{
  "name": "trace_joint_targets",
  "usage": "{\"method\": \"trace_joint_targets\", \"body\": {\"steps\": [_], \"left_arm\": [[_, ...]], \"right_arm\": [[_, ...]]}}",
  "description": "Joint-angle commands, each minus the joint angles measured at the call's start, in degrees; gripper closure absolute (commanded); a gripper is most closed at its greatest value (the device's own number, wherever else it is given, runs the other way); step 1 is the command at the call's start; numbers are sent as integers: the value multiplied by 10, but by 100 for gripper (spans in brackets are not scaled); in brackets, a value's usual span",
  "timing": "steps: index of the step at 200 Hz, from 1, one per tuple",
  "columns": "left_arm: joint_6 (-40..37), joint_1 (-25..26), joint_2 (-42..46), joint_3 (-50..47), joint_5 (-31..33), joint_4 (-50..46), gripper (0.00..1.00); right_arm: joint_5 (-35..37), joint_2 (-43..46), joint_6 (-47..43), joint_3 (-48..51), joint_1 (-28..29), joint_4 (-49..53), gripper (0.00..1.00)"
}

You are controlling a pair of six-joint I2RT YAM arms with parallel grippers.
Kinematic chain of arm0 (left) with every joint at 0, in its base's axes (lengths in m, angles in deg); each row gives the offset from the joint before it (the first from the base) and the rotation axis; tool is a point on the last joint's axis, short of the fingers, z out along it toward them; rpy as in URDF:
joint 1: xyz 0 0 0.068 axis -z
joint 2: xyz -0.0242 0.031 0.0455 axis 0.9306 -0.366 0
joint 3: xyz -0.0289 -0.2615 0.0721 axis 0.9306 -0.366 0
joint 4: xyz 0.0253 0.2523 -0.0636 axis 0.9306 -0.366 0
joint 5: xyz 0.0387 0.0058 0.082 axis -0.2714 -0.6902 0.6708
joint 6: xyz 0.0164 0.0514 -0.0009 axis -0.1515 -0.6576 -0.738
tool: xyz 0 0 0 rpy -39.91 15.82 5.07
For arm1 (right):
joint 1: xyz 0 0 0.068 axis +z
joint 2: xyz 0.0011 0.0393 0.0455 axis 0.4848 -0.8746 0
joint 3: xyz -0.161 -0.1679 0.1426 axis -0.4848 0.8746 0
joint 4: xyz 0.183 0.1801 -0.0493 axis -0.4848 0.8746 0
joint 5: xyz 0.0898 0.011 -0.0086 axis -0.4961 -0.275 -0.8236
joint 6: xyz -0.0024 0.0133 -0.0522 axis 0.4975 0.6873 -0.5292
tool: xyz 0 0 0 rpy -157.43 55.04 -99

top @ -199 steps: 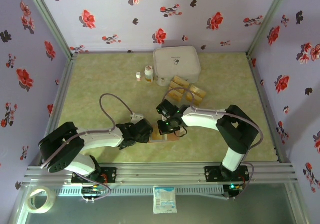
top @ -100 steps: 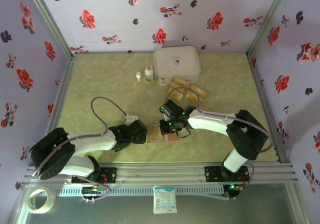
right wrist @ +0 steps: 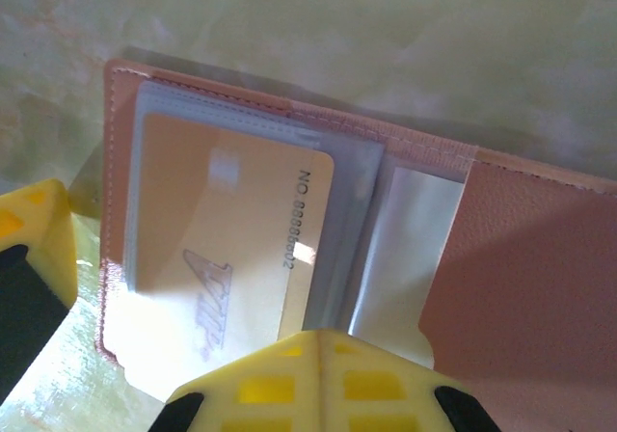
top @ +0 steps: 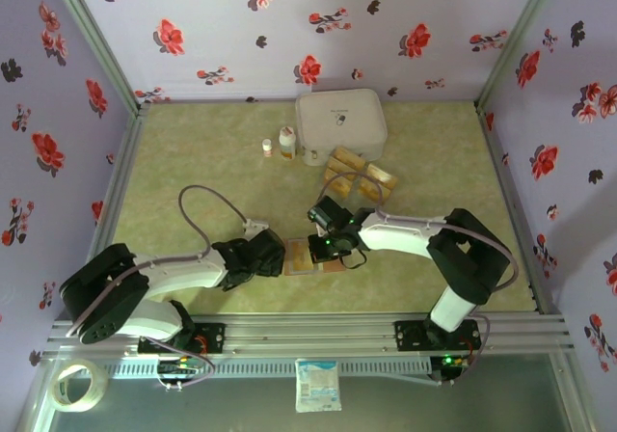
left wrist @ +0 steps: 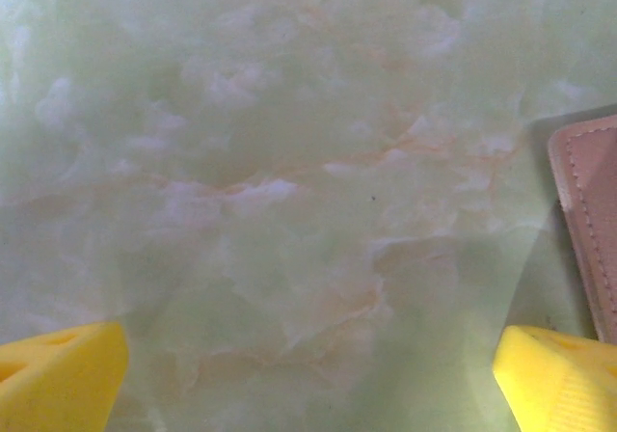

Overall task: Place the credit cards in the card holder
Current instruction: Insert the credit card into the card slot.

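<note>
The reddish-brown card holder lies open on the table in front of the arms. A golden-yellow credit card lies on its clear left sleeve, printed face up. My right gripper hovers low over the holder; its yellow fingers stand apart, open, with the card's lower edge between them. My left gripper sits just left of the holder, open over bare table. The holder's stitched edge shows at the right of the left wrist view. More credit cards lie stacked farther back.
A large white zip case stands at the back centre, right behind the stacked cards. Two small bottles stand to its left. Flowered walls close in the table on three sides.
My left gripper has drawn back to the left, off the holder, uncovering the card in the left sleeve. The right gripper shifted slightly over the holder.
</note>
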Motion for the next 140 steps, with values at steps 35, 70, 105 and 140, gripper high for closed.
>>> {"method": "trace_joint_targets", "body": {"steps": [35, 70, 105, 140], "left_arm": [[-16, -2, -41, 17, -28, 25, 0], [-15, -2, -55, 18, -36, 35, 0], [-13, 0, -62, 17, -38, 42, 0], [-10, 1, -66, 14, -41, 48, 0]], "right_arm": [[3, -15, 11, -2, -2, -9, 100], [-4, -21, 9, -11, 0, -8, 100], [-9, -28, 10, -20, 4, -9, 100], [-16, -29, 15, -27, 7, -14, 100]]}}
